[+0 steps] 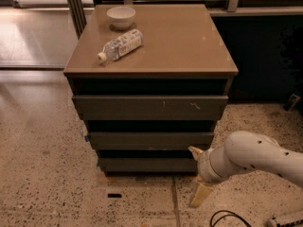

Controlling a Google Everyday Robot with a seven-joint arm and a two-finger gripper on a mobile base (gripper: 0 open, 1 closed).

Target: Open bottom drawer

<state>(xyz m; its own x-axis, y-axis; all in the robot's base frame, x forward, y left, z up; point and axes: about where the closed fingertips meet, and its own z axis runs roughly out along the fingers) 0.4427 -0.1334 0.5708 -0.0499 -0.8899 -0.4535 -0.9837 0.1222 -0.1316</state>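
The pincer, spread wide, sits low so the closed-looking bottom drawer, just to its left, can probably be caught at its edge.

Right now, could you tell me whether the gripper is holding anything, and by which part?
Nothing is held: the gripper, jaws open, is at the right end of the bottom drawer.

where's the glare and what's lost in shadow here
Camera view: glare on the floor upper left, soft sheen on the cabinet top; black shadow fills the gaps above each drawer front, the bottom drawer included; the gripper, open at that drawer's right end, is lit clearly.
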